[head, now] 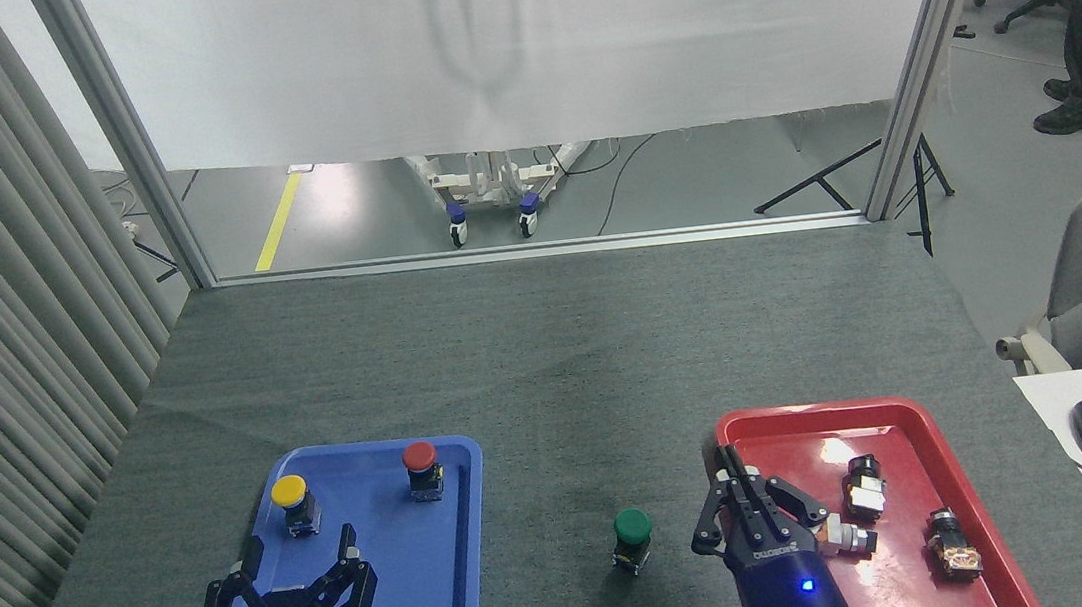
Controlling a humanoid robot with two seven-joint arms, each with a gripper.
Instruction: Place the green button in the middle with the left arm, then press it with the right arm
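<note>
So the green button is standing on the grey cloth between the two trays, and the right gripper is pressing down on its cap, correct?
Not quite. In the head view the green button does stand on the grey cloth between the trays, but the right gripper is beside it, over the red tray edge, not touching its cap.
</note>
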